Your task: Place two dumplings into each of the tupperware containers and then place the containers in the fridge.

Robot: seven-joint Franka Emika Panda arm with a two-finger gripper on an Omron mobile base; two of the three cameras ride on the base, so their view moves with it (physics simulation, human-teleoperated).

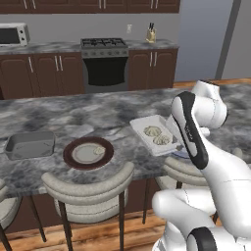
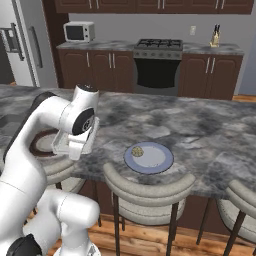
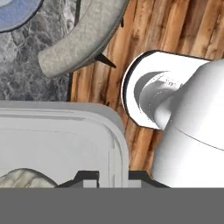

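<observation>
The jaws clamp the rim of the whitish container [image 1: 156, 135], two dumplings [image 1: 152, 131] inside. A brown-rimmed plate [image 1: 88, 153] and a dark grey container [image 1: 30, 145] sit nearby on the surface [image 1: 73, 115].

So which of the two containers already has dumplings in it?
The whitish container, the one at the counter's front edge beside the robot's arm, holds two dumplings. The dark grey container, far off to the left beyond the brown-rimmed plate, looks empty.

No text, label, brand or number can be read anywhere.
</observation>
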